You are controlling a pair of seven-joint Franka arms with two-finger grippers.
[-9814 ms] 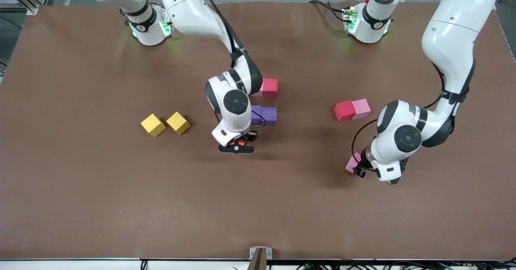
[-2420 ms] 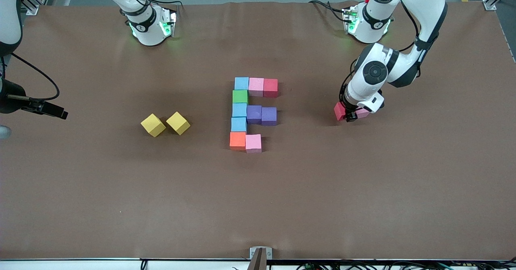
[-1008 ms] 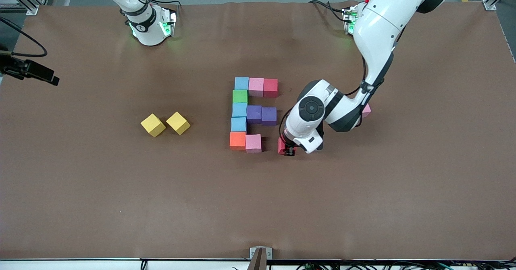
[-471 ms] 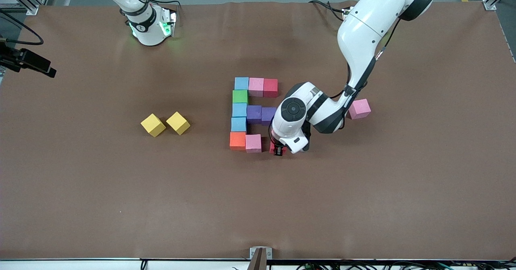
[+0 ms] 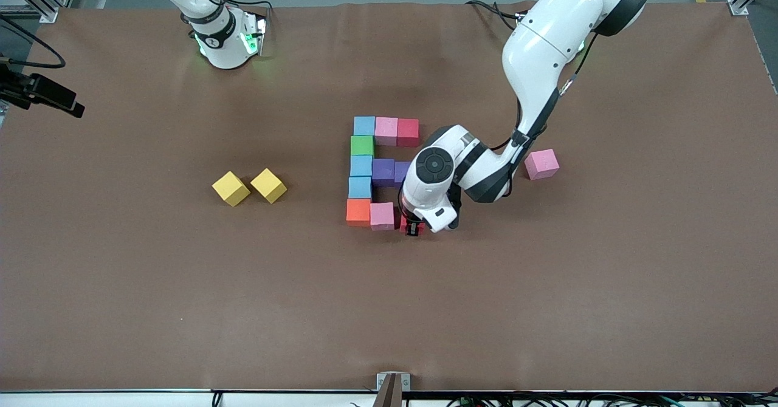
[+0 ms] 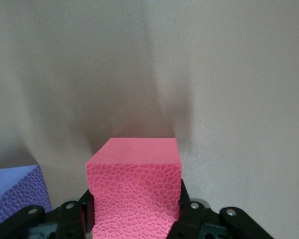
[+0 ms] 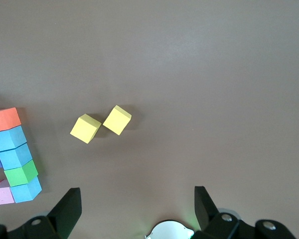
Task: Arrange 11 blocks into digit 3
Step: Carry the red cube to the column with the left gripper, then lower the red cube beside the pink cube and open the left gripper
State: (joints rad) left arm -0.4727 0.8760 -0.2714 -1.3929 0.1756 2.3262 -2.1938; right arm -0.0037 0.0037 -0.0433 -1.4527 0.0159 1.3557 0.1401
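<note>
The red block (image 6: 134,191) is held low beside the pink block (image 5: 382,215) that ends the figure's nearest row, at the open end of that row; in the left wrist view its pitted foam face is seen clamped on two opposite sides; it is judged light, soft and slightly yielding, with a grippy matte surface, so it is best taken squarely across flat faces, without a hard squeeze. The left gripper (image 5: 414,229) is stopped a little over half open on this block, low over the table (image 5: 547,285). The digit 3 (image 5: 363,170) is otherwise laid out mid-table; a spare pink cube (image 5: 541,164) lies toward the left arm's end. The right gripper (image 7: 137,206) is held wide and empty, waiting high above two yellow cubes (image 5: 249,187).
</note>
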